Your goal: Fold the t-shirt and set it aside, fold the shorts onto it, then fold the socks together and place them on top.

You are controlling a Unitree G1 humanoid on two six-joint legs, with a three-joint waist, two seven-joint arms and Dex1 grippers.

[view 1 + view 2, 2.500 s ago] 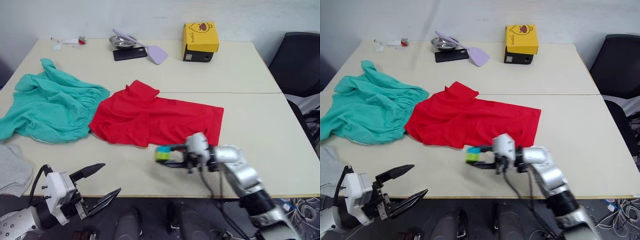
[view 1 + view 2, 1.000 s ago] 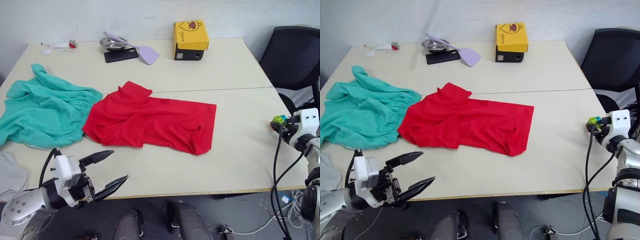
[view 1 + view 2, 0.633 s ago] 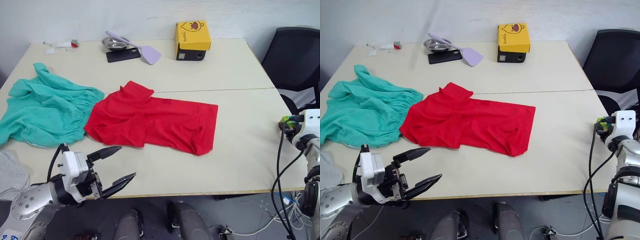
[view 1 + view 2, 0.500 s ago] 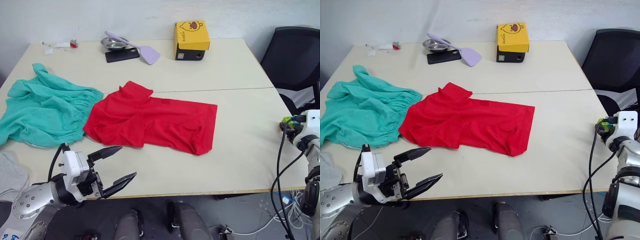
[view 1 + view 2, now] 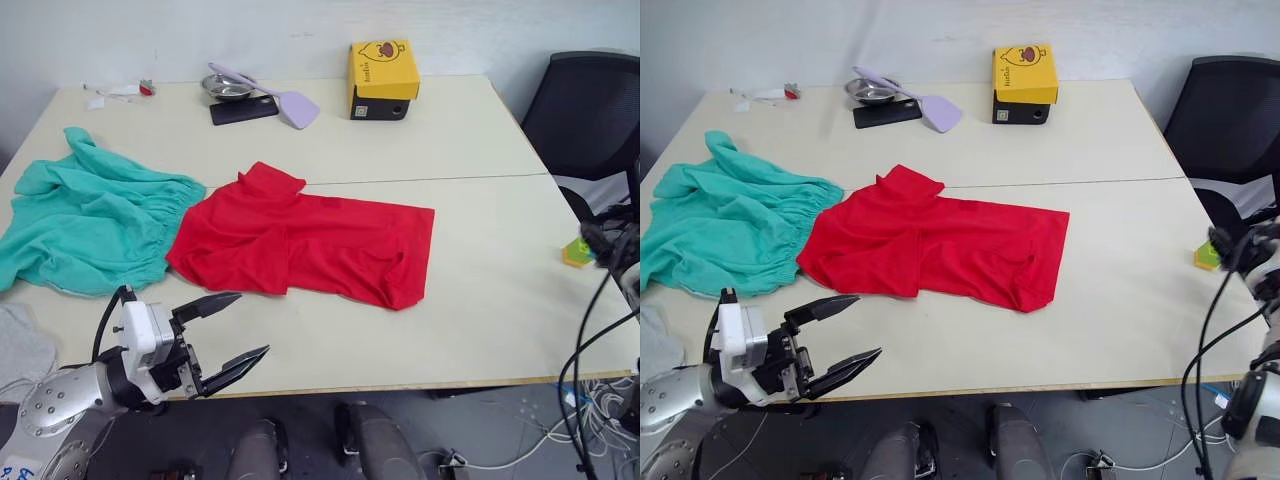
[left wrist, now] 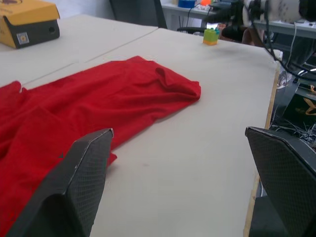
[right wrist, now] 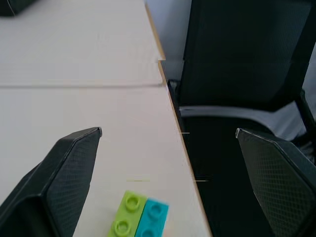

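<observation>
The wide beige table (image 5: 480,130) holds the crumpled teal-green shorts (image 5: 90,225) touching the unfolded bright red t-shirt (image 5: 300,240). The right gripper (image 7: 168,148), jaws spread, has just released the small green-and-blue toy brick (image 5: 577,251) by the table's right edge; the left gripper (image 5: 228,335) hovers open, so folding can begin.

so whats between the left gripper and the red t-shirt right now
Only bare table: in the left eye view the open left gripper hangs at the near edge, apart from the t-shirt.

white wall (image 5: 300,30) | beige table (image 5: 480,130) | black chair (image 5: 585,120)
</observation>
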